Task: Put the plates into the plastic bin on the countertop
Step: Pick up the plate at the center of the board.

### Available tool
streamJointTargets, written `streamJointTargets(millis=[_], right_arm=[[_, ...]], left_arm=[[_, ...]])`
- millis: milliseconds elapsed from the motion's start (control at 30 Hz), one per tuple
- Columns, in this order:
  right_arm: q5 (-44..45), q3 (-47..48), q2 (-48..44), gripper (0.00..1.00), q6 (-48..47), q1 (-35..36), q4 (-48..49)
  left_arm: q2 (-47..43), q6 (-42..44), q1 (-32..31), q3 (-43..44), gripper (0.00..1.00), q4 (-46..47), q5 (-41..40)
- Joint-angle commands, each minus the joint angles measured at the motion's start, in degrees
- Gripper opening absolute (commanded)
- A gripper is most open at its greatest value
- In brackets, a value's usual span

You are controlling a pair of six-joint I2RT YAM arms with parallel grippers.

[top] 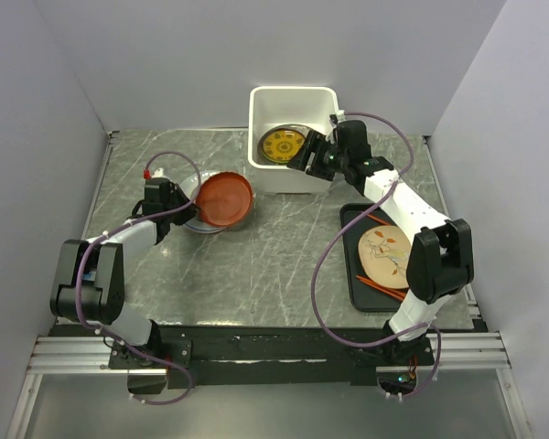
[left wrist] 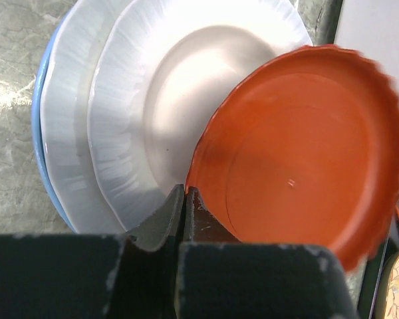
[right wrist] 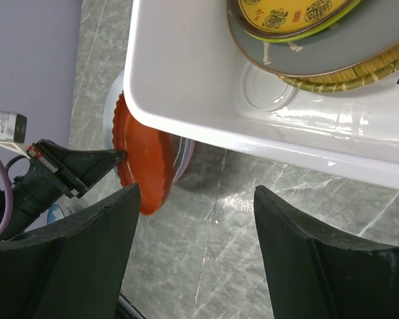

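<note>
My left gripper [top: 187,208] is shut on the rim of a red-brown plate [top: 225,198] and holds it tilted above a stack with a white plate [left wrist: 146,113] and a pale blue plate [left wrist: 43,133] on the countertop [top: 256,265]. In the left wrist view the jaws [left wrist: 184,194] pinch the red-brown plate's [left wrist: 299,173] edge. The plastic bin [top: 265,105] stands at the back and holds a lime-rimmed yellow plate [top: 282,144], a grey plate [right wrist: 359,40] and a woven tan plate [right wrist: 359,73]. My right gripper [top: 307,156] is open and empty over the bin's front right rim [right wrist: 199,86].
A black rectangular tray [top: 352,274] at the right holds a cream patterned plate [top: 384,256] and orange chopsticks [top: 381,285]. Grey walls close in the countertop on three sides. The right wrist view shows the red-brown plate [right wrist: 136,166] left of the bin.
</note>
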Motion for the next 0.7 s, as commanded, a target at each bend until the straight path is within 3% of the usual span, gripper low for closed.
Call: streamJointTargets(millis=[0, 667], right_arm=[[-0.6, -0.2, -3.2, 0.76, -0.6, -0.5, 2.3], [-6.8, -4.4, -5.6, 0.77, 0.4, 2.3, 7.5]], left_arm=[[-2.5, 0.0, -0.1, 1.3, 0.01, 0.3, 0.1], [-17.4, -0.7, -0.1, -1.3, 0.01, -1.3, 3.0]])
